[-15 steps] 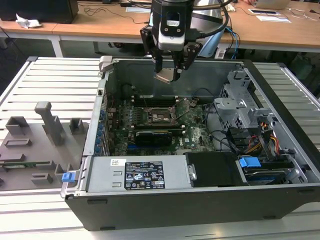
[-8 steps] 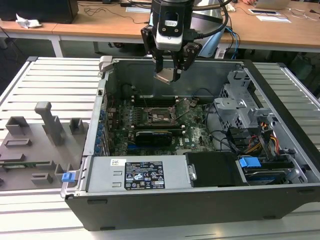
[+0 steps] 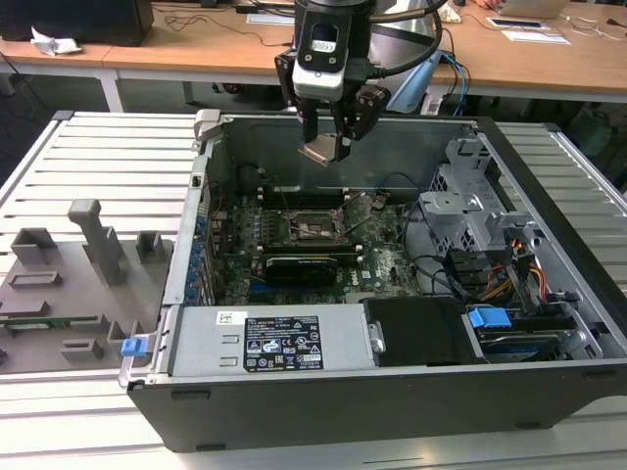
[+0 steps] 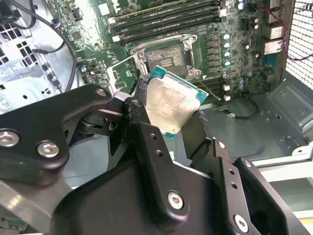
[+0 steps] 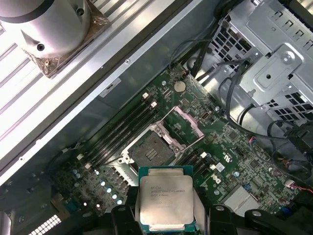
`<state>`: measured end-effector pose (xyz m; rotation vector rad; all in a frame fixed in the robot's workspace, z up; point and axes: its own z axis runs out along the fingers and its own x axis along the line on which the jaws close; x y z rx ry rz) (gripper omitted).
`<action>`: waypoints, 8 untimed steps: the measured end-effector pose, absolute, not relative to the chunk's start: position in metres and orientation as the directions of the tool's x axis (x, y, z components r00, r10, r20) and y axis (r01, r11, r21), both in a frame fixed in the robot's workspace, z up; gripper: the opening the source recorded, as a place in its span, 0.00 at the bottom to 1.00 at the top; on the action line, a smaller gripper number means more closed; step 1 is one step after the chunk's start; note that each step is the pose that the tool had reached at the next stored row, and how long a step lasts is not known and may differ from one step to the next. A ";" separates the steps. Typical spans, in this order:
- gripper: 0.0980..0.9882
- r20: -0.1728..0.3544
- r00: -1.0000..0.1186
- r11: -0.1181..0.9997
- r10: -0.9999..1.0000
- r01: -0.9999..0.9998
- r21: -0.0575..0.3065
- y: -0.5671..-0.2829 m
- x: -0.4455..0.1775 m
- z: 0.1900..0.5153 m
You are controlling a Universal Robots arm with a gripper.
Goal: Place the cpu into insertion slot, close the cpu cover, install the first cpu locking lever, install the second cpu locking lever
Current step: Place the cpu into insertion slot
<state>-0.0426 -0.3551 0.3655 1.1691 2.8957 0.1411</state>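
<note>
Slatted grey metal table (image 3: 98,157) in front; long wooden desks (image 3: 196,49) behind; even indoor light.

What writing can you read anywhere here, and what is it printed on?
cpu: faint print lines on its metal face, too small to read.
Power supply label: dense print and symbols, too small to read.
White sticker beside it: blurred.
Nothing reads clearly.

The arm (image 3: 333,8) points straight down, jaws clamped tight.
</note>
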 end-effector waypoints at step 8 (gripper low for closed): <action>0.48 0.019 -0.701 0.697 0.713 0.712 0.089 -0.355 -0.045 0.365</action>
